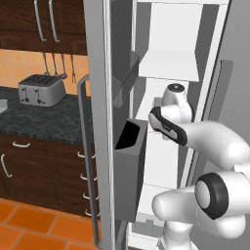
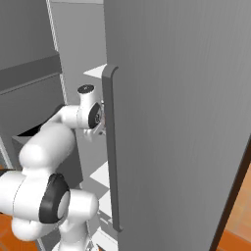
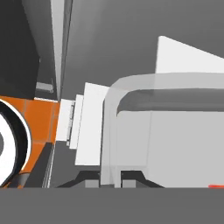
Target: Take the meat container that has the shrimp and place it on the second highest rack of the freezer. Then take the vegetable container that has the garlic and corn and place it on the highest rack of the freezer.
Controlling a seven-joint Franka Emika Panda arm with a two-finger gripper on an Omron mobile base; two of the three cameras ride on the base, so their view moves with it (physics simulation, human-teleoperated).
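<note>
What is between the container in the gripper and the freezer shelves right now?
Nothing visible. In the hand view the gripper is shut on the rim of the clear container, with white shelf edges right beside it. In the left base view the arm already reaches past the door bins into the freezer.

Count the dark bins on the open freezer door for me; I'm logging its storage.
3: an upper door bin beside the top shelf level, a larger lower door bin beneath it, and another low on the door, partly in view. Others may sit out of frame.
</note>
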